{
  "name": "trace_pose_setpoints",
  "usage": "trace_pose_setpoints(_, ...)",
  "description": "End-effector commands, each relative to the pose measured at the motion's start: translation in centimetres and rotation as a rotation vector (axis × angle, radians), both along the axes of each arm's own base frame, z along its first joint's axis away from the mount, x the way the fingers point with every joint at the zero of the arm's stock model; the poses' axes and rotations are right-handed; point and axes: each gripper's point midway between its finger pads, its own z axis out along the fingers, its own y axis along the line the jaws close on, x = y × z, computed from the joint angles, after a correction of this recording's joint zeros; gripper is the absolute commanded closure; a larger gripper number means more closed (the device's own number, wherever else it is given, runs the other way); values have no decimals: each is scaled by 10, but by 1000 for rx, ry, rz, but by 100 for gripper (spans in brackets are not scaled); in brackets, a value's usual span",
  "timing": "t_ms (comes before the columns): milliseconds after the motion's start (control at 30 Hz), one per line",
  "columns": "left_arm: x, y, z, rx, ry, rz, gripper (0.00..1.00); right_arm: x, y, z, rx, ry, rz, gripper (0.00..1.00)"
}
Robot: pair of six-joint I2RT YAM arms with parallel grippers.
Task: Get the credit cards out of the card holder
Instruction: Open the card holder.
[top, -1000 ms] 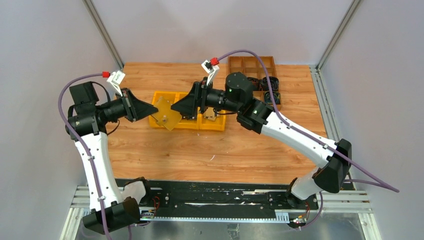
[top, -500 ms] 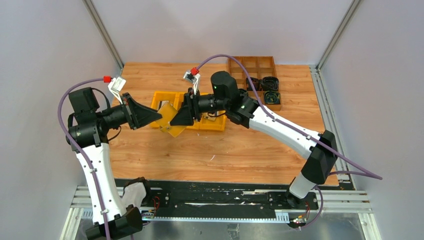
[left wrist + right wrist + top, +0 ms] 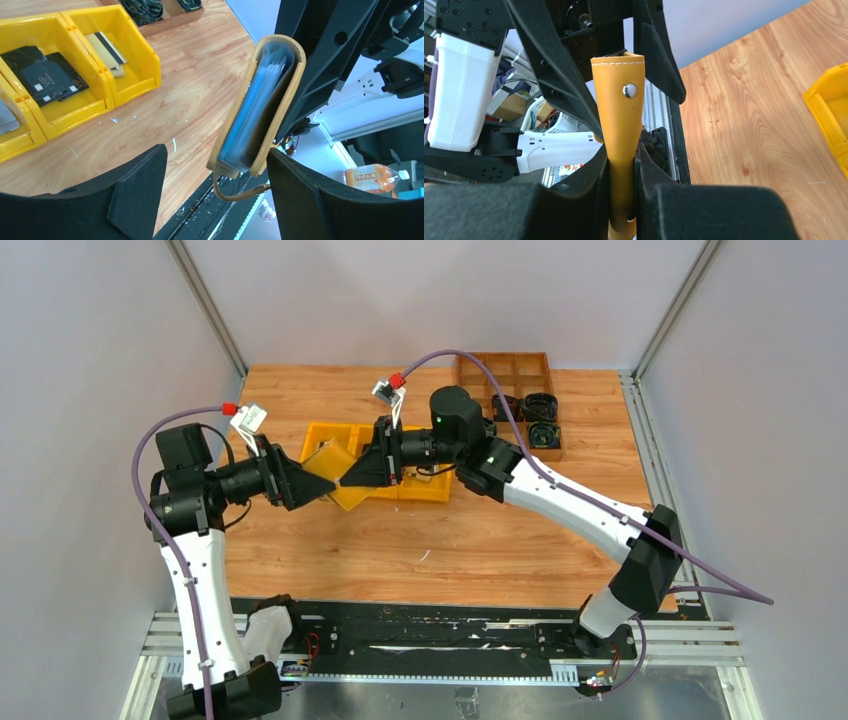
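The mustard-tan card holder (image 3: 620, 115) hangs in the air above the table, clamped edge-on between my right gripper's (image 3: 622, 200) fingers. In the left wrist view the card holder (image 3: 260, 100) shows its open side, with bluish sleeves and card edges inside. My left gripper (image 3: 217, 180) stands open around the holder's lower end, its right finger (image 3: 310, 200) close to it. In the top view both grippers meet over the yellow bins, left gripper (image 3: 322, 485) and right gripper (image 3: 350, 476), with the card holder (image 3: 351, 496) between them. Black credit cards (image 3: 47, 77) and a beige-gold card (image 3: 107, 45) lie in the bins.
A row of yellow bins (image 3: 432, 496) sits mid-table below the grippers. A brown wooden compartment tray (image 3: 505, 373) with black coiled items stands at the back right. Bare wood lies in front, up to the black rail at the near edge.
My left gripper has opened and let go of the card holder, moving slightly closer to the right gripper. My right gripper has moved in from the right and shut on the holder.
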Motion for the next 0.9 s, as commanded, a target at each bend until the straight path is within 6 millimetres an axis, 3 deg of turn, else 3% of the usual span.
trace_pose_setpoints(0, -5, -3, -1, 24, -29, -11, 24, 4, -2, 23, 32, -63, -82, 93)
trace_pose_setpoints(300, -15, -9, 8, 17, -77, -40, 51, 14, -13, 28, 31, -92, -140, 95)
trace_pose_setpoints(700, -4, 0, 9, 83, -103, 15, 75, -4, -26, 50, 112, -94, -25, 95)
trace_pose_setpoints(867, -5, 0, 10, 95, -125, 10, 80, -4, -32, 52, 137, -85, -22, 95)
